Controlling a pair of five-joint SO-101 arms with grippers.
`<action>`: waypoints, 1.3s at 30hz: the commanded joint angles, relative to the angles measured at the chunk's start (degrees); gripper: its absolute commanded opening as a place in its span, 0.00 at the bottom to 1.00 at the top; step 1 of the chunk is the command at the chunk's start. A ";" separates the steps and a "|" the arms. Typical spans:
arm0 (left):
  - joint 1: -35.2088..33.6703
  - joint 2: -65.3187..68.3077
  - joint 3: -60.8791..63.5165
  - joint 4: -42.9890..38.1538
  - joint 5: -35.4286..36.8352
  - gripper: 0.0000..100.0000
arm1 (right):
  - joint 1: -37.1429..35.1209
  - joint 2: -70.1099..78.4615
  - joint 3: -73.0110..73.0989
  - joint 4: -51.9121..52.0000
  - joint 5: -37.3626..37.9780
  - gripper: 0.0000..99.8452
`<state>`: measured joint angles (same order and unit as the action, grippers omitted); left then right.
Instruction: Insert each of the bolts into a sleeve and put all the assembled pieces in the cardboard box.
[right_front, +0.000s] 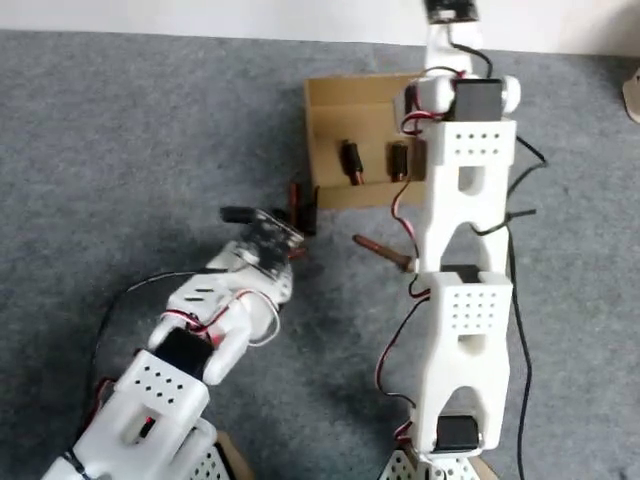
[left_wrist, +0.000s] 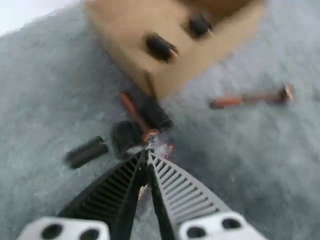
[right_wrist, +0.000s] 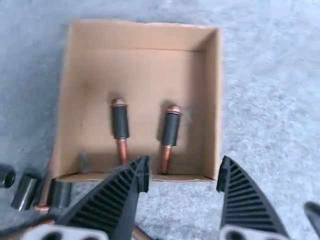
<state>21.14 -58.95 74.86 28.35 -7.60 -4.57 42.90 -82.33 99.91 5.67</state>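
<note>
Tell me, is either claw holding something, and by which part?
The right gripper is open, empty. The left gripper is shut, tips at the end of a bolt; a grip cannot be told.

Copper bolts (left_wrist: 245, 99), black sleeves (right_wrist: 25, 191), tan cardboard box (right_wrist: 213, 100), grey carpet (right_front: 150, 150).

A grey carpet (right_front: 120, 150) meets a white wall (right_front: 200, 15) behind.

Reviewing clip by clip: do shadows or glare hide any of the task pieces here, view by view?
High view: even light, no glare; the right arm covers part of the cardboard box. Right wrist view: a soft shadow along one inner wall of the box darkens the tips of the two assembled pieces, which are still readable. Left wrist view: no glare; a faint shadow under the loose sleeve.
</note>
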 joint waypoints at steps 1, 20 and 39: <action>1.19 -0.57 -4.44 1.93 -3.08 0.01 | 1.36 -1.36 -2.15 1.01 -0.88 0.21; 2.86 1.71 -19.47 22.59 -5.80 0.01 | 1.98 -18.33 15.16 0.92 -0.79 0.21; 6.64 34.33 -37.93 26.02 -11.08 0.01 | 1.71 -47.87 45.05 0.75 1.76 0.00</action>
<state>27.03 -25.19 41.80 52.88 -17.71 -3.25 1.05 -38.90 99.91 6.37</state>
